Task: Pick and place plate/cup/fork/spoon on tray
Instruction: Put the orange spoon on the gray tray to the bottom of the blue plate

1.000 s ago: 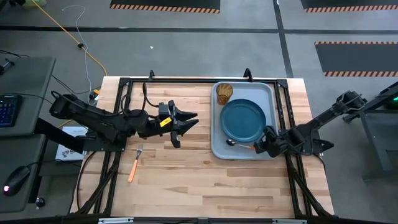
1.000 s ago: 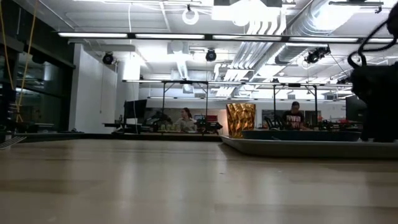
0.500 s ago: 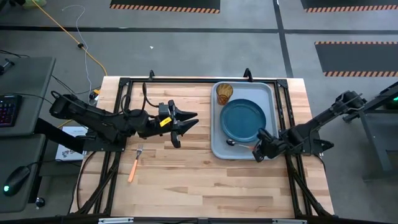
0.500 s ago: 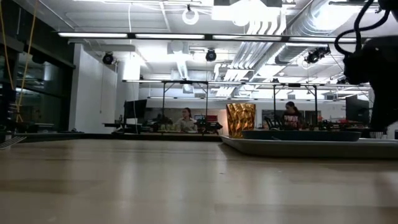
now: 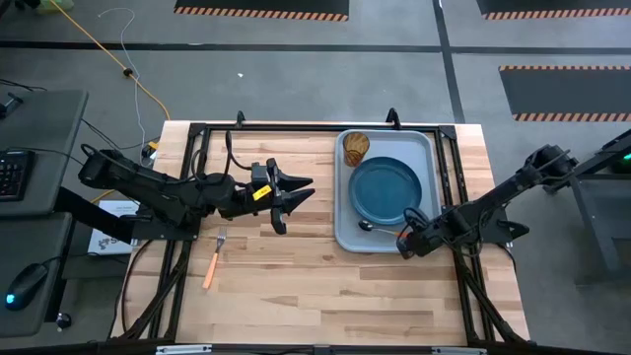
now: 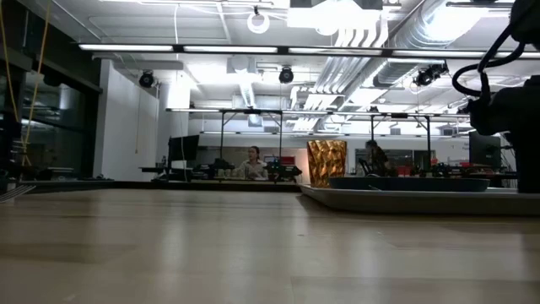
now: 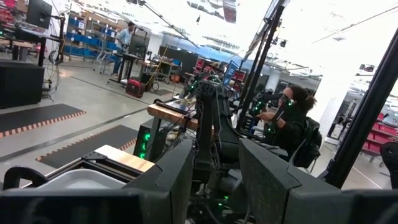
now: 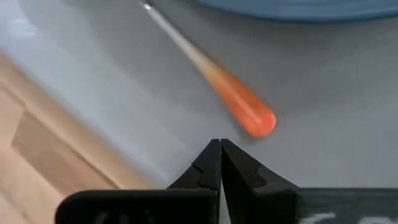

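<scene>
Right pincer (image 5: 404, 244) pressed together, just backed off red-handled metal spoon (image 5: 381, 228) | spoon lies in blue-grey tray (image 5: 341, 202) | orange-handled fork (image 5: 213, 260) waits on desk, near left | left pincer (image 5: 301, 189) spread.

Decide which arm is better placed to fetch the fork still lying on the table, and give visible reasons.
Probably the left. The fork lies on the wood on the left arm's side, close below the left gripper, which is open. The right gripper, shut, sits by the tray's near rim beside the spoon, farther away.
</scene>
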Controlling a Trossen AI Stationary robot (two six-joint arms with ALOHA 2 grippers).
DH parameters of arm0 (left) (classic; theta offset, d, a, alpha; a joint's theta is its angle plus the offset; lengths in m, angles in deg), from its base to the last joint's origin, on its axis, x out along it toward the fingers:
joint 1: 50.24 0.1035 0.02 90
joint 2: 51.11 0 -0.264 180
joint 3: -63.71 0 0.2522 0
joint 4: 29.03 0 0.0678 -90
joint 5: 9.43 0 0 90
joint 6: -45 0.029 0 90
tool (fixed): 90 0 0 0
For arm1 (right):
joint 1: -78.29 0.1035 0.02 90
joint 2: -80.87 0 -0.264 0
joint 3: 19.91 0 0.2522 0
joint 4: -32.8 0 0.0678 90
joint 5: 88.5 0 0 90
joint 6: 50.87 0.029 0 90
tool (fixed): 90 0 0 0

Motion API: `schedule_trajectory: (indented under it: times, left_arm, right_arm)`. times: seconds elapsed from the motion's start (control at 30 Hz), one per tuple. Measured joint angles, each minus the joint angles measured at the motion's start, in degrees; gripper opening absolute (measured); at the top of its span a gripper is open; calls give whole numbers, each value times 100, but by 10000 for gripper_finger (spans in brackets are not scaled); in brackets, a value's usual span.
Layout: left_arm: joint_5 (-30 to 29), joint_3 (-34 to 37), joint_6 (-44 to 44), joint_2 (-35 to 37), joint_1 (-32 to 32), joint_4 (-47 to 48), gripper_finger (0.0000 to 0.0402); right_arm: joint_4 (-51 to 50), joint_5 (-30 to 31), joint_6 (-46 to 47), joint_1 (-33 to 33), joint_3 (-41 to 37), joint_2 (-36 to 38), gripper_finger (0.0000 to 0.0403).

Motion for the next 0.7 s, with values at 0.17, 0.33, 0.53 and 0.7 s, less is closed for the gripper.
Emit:
schedule_trajectory:
  times: [0.17, 0.33, 0.53, 0.7]
  left_arm:
    - [0, 0, -2, 0, 0, 2, 122]
    - [0, 0, -2, 0, 0, 2, 122]
    - [0, 0, -2, 0, 0, 7, 122]
    - [0, 0, -2, 0, 0, 9, 122]
  right_arm:
    - [-268, 77, 183, 1, 0, 0, 0]
    - [-429, 117, 307, 1, 0, 0, 0]
    - [-536, 333, 491, 1, 0, 0, 0]
    - [-603, 405, 490, -95, 0, 0, 0]
